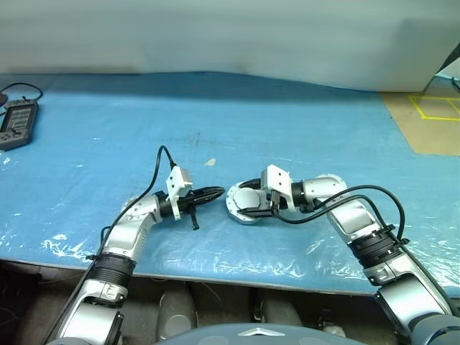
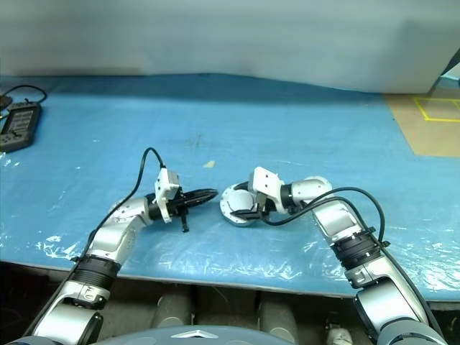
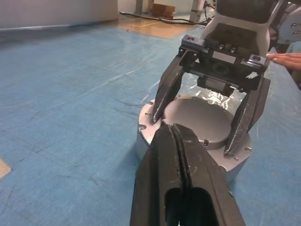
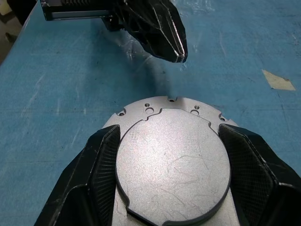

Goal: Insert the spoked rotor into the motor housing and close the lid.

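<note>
Left hand (image 1: 215,192): fingers pressed flat together, nothing between them. It points to the right, tip just beside the left edge of the lid, and whether it actually touches I can't tell.
Right hand (image 4: 167,155): fingers spread wide, one on each side of the lid's raised round middle, so it's got a hold on the lid from the right.
Lid (image 4: 171,162): smooth face up, scratched silver, with small holes along the rim. It's near the front middle of the tabletop, sitting on top of the motor housing as far as I can see.
Motor housing (image 3: 141,143): just a silver side wall peeking out under the lid; inside is hidden, so no idea about the rotor.
Tabletop (image 1: 287,122): covered in a wrinkly blue sheet.
Far left: a dark handheld controller (image 1: 17,122) with a cable.
Also: someone's fingertips (image 3: 287,59) rest on the tabletop edge in the left wrist view.
</note>
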Robot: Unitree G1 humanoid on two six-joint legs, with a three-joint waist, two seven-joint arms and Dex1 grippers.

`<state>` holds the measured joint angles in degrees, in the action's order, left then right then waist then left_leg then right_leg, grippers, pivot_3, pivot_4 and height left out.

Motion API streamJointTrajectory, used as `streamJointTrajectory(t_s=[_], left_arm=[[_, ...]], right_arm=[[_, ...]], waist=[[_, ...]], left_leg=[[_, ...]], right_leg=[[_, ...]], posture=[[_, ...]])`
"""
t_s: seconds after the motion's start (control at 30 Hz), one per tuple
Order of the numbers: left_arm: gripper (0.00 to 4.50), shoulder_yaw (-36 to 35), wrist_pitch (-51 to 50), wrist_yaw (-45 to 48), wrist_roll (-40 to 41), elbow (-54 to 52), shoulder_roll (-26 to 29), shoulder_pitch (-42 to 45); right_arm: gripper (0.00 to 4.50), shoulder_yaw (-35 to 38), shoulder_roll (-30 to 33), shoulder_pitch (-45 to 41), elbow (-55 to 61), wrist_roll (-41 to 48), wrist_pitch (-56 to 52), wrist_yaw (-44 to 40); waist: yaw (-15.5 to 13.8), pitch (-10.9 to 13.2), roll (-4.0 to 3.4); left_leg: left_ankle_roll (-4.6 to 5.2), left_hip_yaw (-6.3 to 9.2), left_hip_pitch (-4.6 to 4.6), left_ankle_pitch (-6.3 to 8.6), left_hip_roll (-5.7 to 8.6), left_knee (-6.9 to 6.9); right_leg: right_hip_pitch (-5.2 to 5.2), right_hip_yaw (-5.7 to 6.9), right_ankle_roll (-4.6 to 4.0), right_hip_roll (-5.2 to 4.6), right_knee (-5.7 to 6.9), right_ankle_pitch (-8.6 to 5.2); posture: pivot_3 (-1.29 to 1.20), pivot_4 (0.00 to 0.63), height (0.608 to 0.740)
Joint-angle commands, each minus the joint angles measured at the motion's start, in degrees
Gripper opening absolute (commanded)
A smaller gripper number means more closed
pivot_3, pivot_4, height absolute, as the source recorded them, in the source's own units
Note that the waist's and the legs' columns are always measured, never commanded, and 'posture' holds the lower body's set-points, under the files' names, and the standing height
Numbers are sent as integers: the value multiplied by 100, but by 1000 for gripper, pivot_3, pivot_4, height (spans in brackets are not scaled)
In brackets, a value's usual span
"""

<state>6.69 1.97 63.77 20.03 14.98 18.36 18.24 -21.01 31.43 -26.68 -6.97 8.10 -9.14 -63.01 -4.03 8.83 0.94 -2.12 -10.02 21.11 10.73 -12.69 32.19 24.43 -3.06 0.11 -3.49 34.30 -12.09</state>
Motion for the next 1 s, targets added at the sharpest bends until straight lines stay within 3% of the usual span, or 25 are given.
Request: streamJointTrajectory(t_s=[0.03, 0.27, 1.0], left_arm=[[10, 11, 219, 125, -36, 90, -36, 75], [10, 214, 618, 323, -398, 602, -18, -14], [10, -64, 515, 466, -130, 766, -141, 181]], right_arm=[[2983, -227, 262, 287, -433, -591, -314, 151], [2983, -219, 250, 310, -471, -588, -272, 176], [2983, -242, 273, 337, -443, -617, -270, 180]], waist=[[0, 0, 0], [1, -1, 0], [2, -11, -2]], left_leg=[[0, 0, 0, 0, 0, -1], [0, 0, -2, 0, 0, -5], [0, 2, -6, 0, -2, -19]], right_leg=[[0, 0, 0, 0, 0, 0], [-5, -1, 2, -1, -10, -1], [-24, 2, 1, -2, -49, 0]], posture=[[0, 150, 740], [0, 150, 740], [0, 150, 740]])
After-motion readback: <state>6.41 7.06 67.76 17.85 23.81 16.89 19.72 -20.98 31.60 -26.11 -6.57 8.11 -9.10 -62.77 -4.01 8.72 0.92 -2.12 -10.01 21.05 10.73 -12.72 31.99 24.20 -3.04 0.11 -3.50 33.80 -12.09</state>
